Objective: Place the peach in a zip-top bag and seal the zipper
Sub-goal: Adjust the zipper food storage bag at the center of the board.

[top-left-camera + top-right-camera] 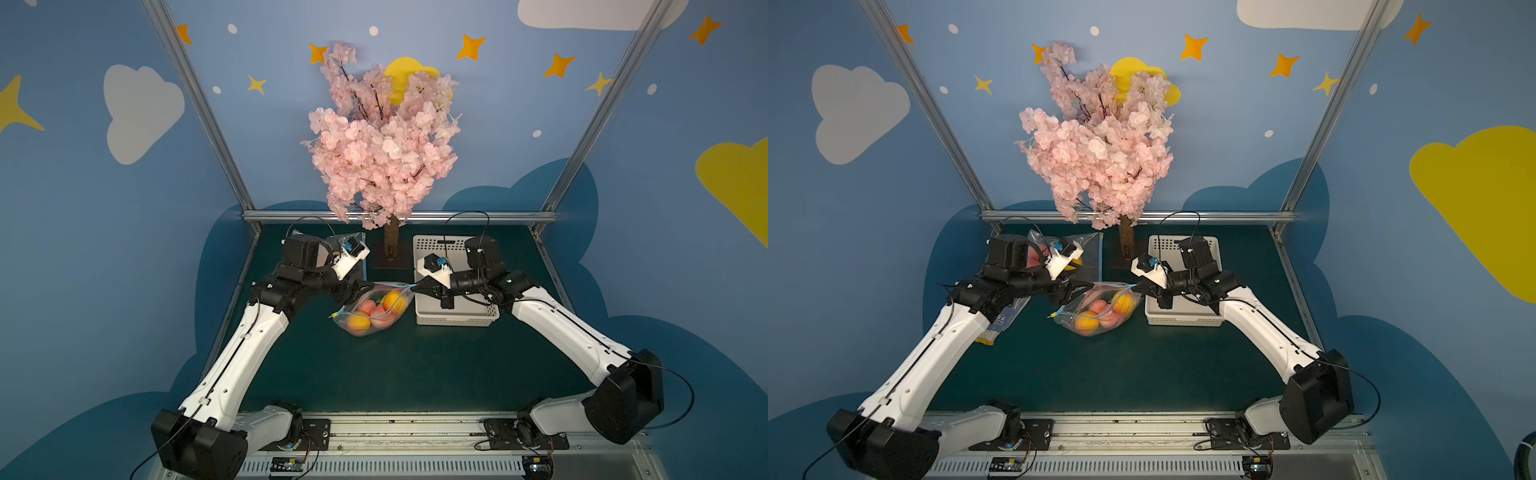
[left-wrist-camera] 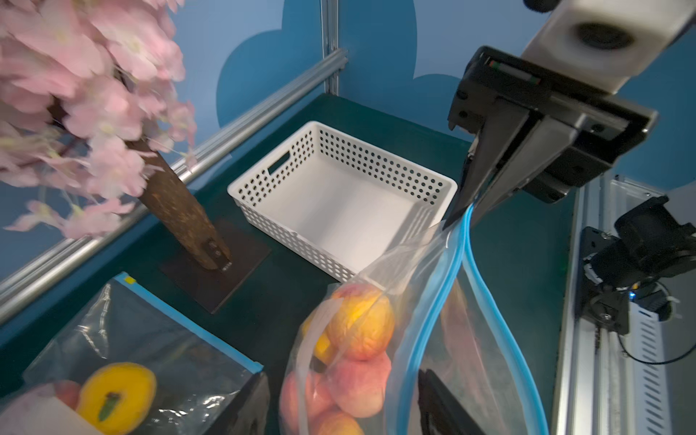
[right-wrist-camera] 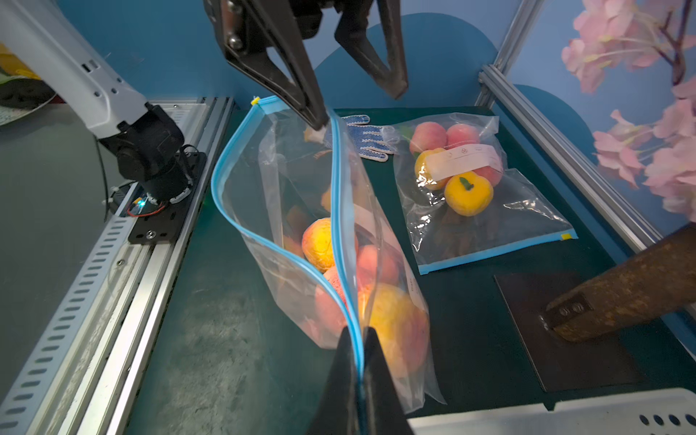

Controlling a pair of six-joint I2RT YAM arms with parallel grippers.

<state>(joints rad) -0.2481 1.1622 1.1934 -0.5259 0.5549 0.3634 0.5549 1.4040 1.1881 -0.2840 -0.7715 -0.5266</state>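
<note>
Bag [image 3: 263, 180] glossy clear plastic; basket [image 2: 354, 150] matt white plastic.

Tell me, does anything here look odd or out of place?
Yes. A white work glove with blue dots lies loose on the dark green table, a stray among the fruit. Also, the clear zip-top bag of peaches gapes wide at its blue zipper, though the right gripper pinches one end.
</note>
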